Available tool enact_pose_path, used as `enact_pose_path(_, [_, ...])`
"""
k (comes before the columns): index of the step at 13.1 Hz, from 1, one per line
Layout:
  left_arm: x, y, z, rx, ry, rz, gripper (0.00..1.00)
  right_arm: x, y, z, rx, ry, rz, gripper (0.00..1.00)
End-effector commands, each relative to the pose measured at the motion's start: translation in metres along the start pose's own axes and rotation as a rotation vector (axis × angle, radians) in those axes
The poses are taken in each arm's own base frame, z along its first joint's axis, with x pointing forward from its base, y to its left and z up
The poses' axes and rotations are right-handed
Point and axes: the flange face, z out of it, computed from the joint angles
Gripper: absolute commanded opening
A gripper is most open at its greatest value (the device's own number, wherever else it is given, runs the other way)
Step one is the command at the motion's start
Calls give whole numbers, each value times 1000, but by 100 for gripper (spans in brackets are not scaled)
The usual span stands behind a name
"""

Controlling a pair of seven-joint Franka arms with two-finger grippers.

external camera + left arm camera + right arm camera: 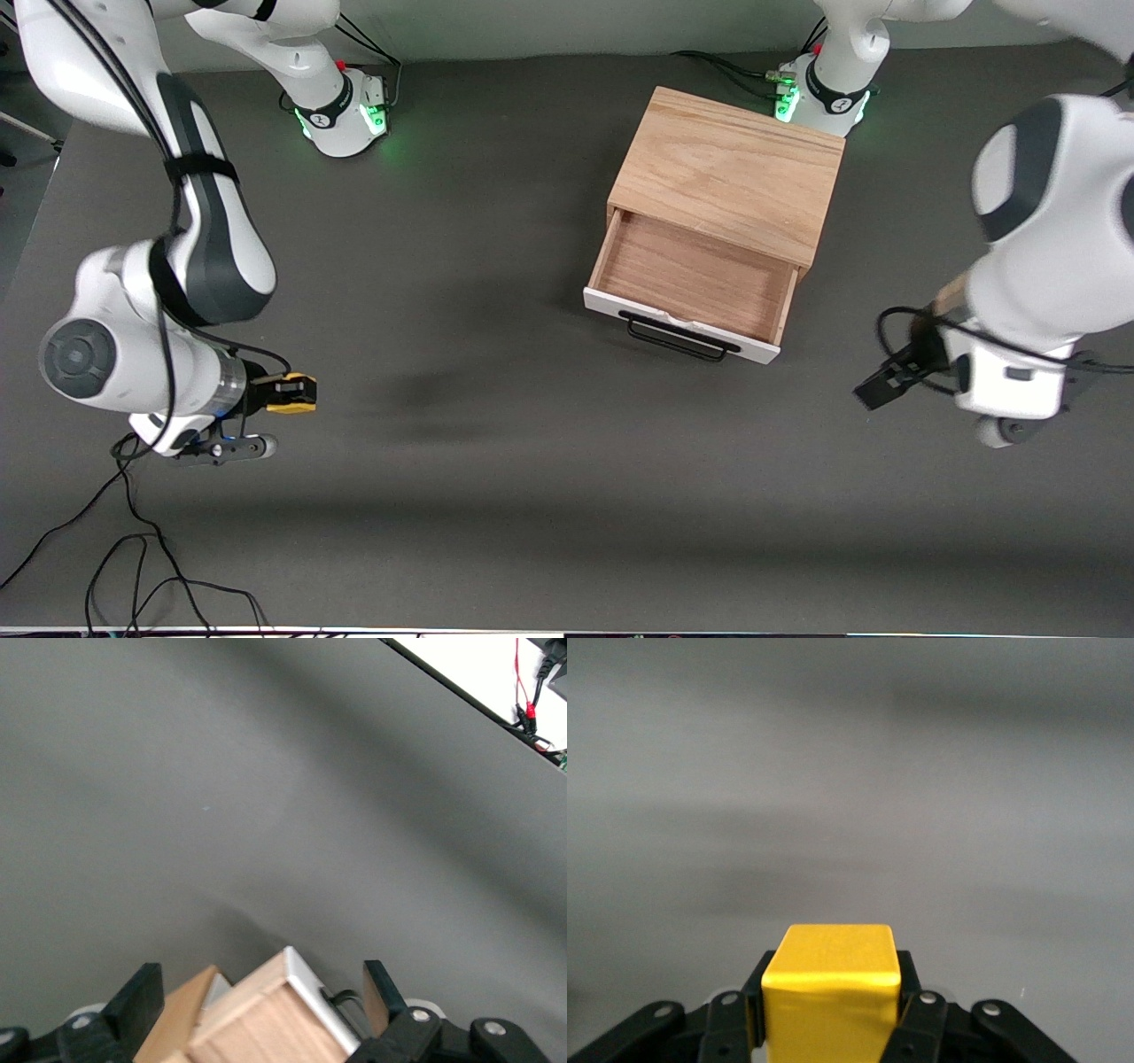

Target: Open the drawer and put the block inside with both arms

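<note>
Yellow is what you see first at the right arm's end of the table: the block sits clamped between the fingers of the right gripper, which is up in the air over bare dark table. In the right wrist view the block fills the space between the two black fingers, both pressed against its sides, with only grey tabletop ahead of it.

Your drawer stands pulled out of the cabinet, its light wood floor exposed and bare. Its white front faces the front camera, with the black bar handle just below it in that view. The cabinet sits toward the left arm's end of the table, close to the left arm's base, and it is turned slightly askew to the table edge.

You find the left gripper held over the table beside the drawer, toward the left arm's end and apart from the white front. Its fingers are spread wide with nothing between them. The left wrist view shows the two fingers far apart, and between them, farther off, a corner of the cabinet and the white edge of the drawer front, with a bit of the handle beside it.

Block and drawer are well apart: the block hangs near the right arm's end, the drawer past the middle of the table
</note>
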Motion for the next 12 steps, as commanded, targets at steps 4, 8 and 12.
enact_pose_path(4, [12,-97,-20,35,-95,329,100,-41,-124,-92,63,-14,195,18])
enact_pose_path(8, [9,-145,-30,29,-81,524,100,-76,-222,-120,103,36,316,16])
enact_pose_path(12, [-15,-177,-30,48,-23,630,100,-120,-332,-103,156,70,438,16])
